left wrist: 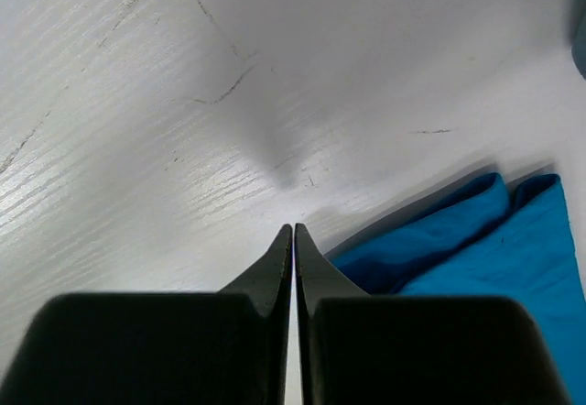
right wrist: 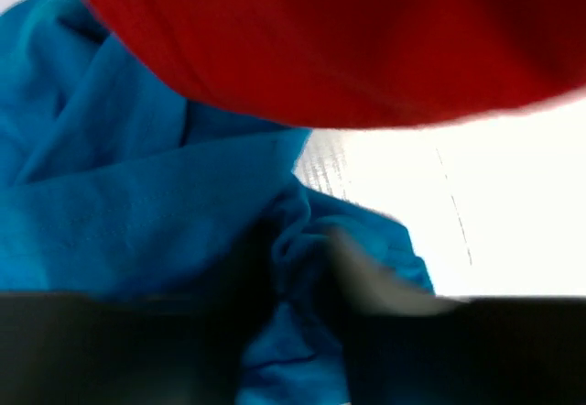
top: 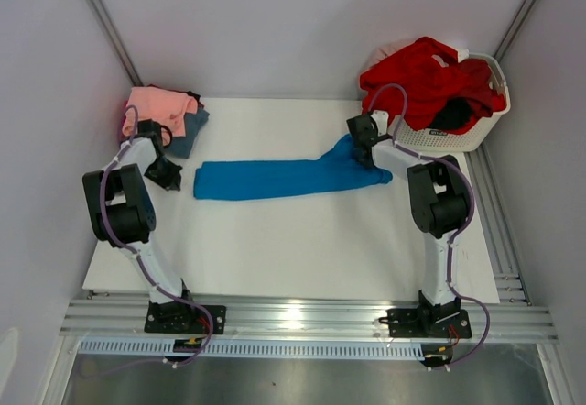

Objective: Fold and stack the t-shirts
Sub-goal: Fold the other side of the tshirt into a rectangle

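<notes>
Midway through folding the bright blue t-shirt (top: pixel 284 178): already narrowed into a long band, lying flat across the table (top: pixel 302 258), not yet doubled end over end.

At the shirt's left end, just off the cloth, left gripper (left wrist: pixel 293 233) low over bare table, jaws pressed together and holding nothing. At the shirt's right end, right gripper (right wrist: pixel 307 277) down on the bunched, wrinkled fabric; too blurred in the right wrist view to tell whether the jaws are clamped on cloth or merely resting there.

Likely next: a firm pinch at one end, a lift clear of the table, then a carry along the band toward the other end to halve it. Calls for taking all layers at once, or the band could splay open. Left jaws would have to part first to help.

Beyond the shirt's left end, a small stack: salmon pink t-shirt (top: pixel 160 105) on top of a slate blue t-shirt (top: pixel 190 132). Beyond the shirt's right end, a white slatted basket (top: pixel 458 137) heaped with a red t-shirt (top: pixel 423 75) and something black (top: pixel 451 114), so more to fold.

White wood-grain tabletop, finely scratched. Pale walls close on three sides, with metal rails along the near edge.
</notes>
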Robot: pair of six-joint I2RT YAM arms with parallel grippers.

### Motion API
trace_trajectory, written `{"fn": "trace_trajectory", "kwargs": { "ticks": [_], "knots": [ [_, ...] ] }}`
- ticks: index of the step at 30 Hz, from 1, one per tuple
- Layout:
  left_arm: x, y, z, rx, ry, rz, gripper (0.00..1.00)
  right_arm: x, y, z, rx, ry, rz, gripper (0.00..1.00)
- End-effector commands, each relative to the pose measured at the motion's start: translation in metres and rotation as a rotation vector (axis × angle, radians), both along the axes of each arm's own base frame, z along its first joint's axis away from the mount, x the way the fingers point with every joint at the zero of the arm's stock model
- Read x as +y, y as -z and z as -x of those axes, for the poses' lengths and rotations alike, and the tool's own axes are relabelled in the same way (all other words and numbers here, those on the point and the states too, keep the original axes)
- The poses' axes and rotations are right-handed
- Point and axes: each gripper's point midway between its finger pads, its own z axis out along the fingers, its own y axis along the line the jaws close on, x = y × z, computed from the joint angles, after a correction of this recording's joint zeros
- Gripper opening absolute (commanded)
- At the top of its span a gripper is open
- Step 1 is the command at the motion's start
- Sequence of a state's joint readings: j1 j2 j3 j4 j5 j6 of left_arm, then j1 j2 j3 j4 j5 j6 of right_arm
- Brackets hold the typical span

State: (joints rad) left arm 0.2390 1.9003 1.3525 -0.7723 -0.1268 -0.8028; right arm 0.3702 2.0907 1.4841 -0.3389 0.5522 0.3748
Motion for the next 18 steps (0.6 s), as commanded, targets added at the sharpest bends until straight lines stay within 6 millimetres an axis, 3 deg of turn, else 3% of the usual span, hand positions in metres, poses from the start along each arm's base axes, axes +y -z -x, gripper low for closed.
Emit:
{"fn": "trace_trajectory", "kwargs": {
  "ticks": [1,3,5,6,9,14,17,18],
  "knots": [
    [0.000,-0.015,-0.011,-0.080,0.008,0.006,0.02,0.014,-0.013,-0.010,-0.036,-0.035,-0.041,0.51],
    [-0.012,-0.022,-0.027,-0.198,0.046,0.059,0.16,0.024,-0.019,-0.010,-0.059,-0.076,-0.064,0.67],
    [-0.027,-0.033,-0.035,-0.285,0.108,0.123,0.39,0.031,-0.025,-0.010,-0.076,-0.098,-0.072,0.72],
    [-0.034,-0.036,-0.040,-0.310,0.130,0.148,0.44,0.033,-0.027,-0.010,-0.077,-0.103,-0.073,0.73],
    [-0.049,-0.039,-0.049,-0.348,0.189,0.207,0.51,0.040,-0.029,-0.009,-0.076,-0.117,-0.071,0.74],
    [-0.062,-0.034,-0.047,-0.379,0.224,0.262,0.64,0.045,-0.028,-0.007,-0.071,-0.132,-0.066,0.74],
    [-0.071,-0.040,-0.057,-0.390,0.267,0.281,0.66,0.046,-0.028,-0.006,-0.070,-0.132,-0.073,0.74],
    [-0.071,-0.026,-0.054,-0.327,0.262,0.281,0.66,0.046,-0.027,-0.006,-0.069,-0.131,-0.074,0.74]
  ]
}}
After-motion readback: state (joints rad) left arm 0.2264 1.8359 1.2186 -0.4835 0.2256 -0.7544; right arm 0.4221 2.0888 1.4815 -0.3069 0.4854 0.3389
